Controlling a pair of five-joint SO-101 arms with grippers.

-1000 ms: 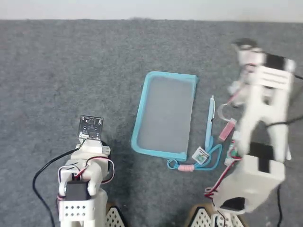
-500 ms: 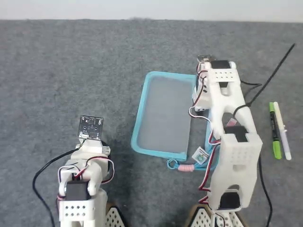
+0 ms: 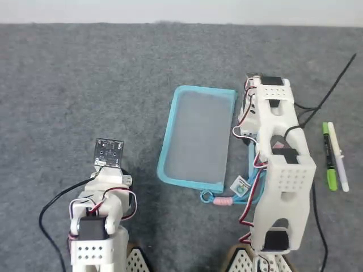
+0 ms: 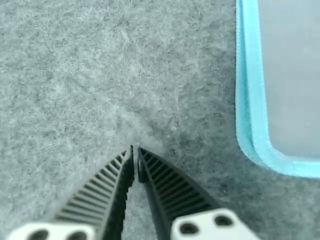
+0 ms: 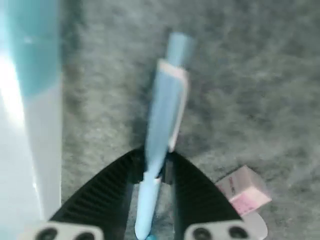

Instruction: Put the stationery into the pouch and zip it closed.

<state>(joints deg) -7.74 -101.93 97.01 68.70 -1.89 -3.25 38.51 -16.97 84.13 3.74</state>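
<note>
Right gripper (image 5: 154, 169) pinches the blue pen (image 5: 165, 100) just beside the pouch (image 3: 198, 136), pink eraser (image 5: 243, 191) nearby; left gripper (image 4: 135, 156) hangs closed, tips together, over the grey mat (image 4: 75, 75).

Your right gripper (image 5: 154, 162) pinches a light blue pen (image 5: 165, 100) between black fingers (image 5: 192, 190); pink eraser (image 5: 243, 191) and pouch (image 5: 30, 115) flank it on grey tabletop (image 5: 250, 75).
</note>
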